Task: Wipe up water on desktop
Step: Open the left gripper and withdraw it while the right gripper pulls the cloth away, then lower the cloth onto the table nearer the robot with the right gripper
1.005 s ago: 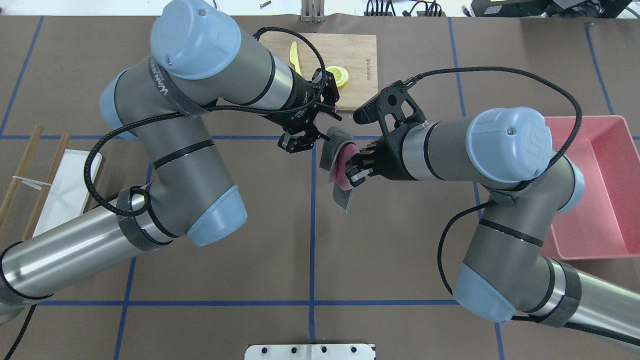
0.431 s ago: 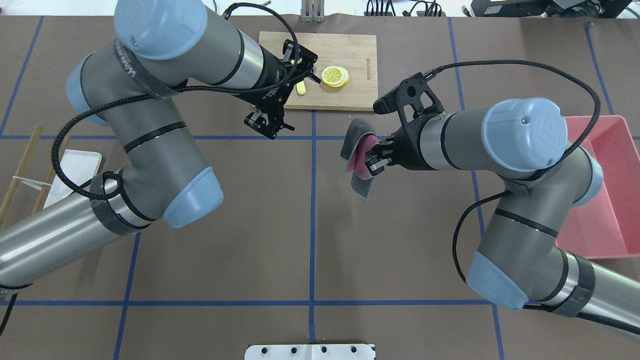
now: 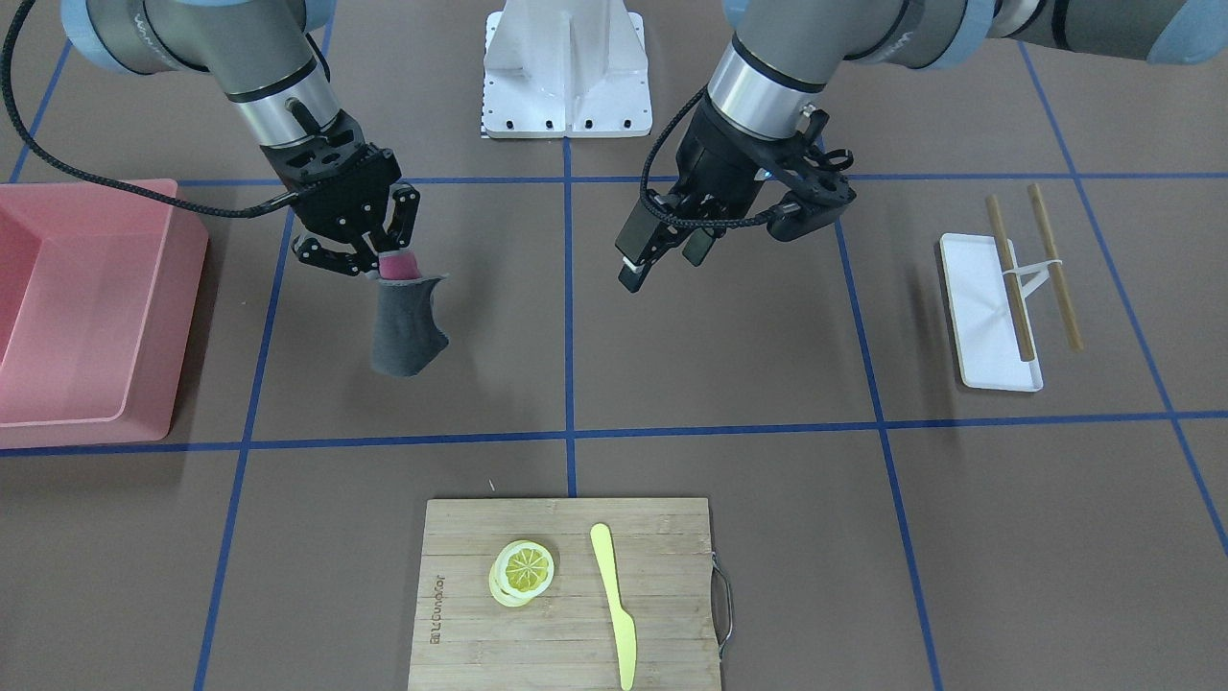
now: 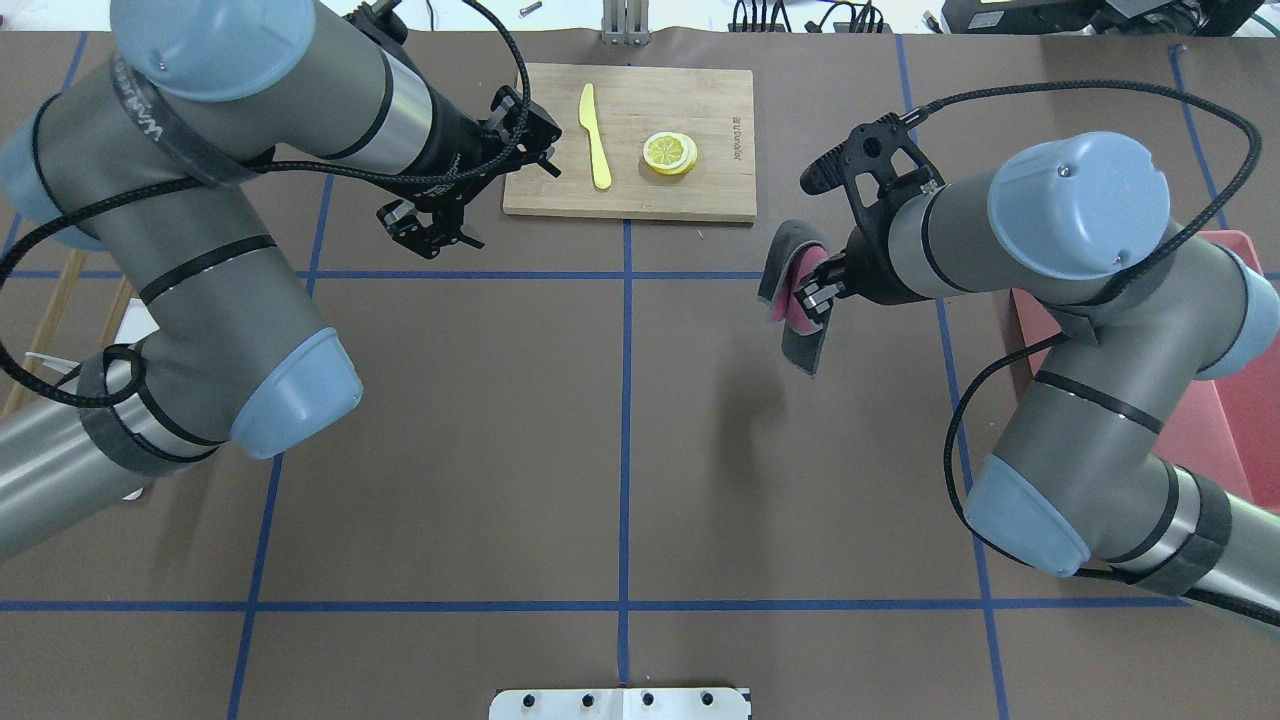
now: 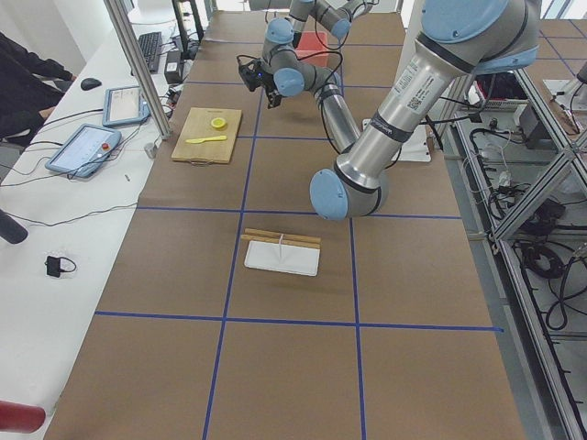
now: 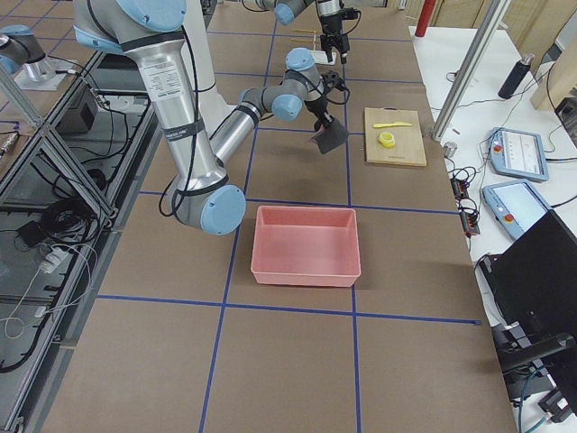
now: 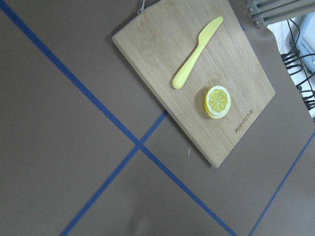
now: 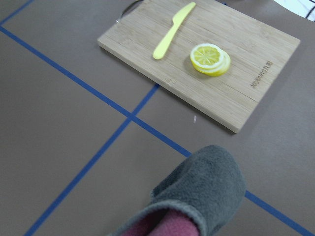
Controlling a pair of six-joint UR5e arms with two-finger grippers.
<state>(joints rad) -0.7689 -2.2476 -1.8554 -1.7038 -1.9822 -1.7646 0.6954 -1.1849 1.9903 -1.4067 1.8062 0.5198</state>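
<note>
Right pincer (image 4: 812, 298) is squeezing tight on the grey and pink cloth (image 4: 806, 347). The cloth is hanging down over the desktop (image 4: 620, 450), and it seems to be not quite touching it.

A second ago both pincers were close together in the middle, right by the cloth. Now the left pincer (image 4: 425, 230) is high over the open desktop, well short of the wooden board (image 4: 700, 195), with its fingers apart and nothing in them. The right arm is carrying the cloth away to its own side, near the blue tape line.

So only the right arm is looking after the cloth now, and the left arm is getting out of the way. The wiping is probably not starting yet. No wet spot is showing on the brown desktop, so I cannot tell where the water is.
</note>
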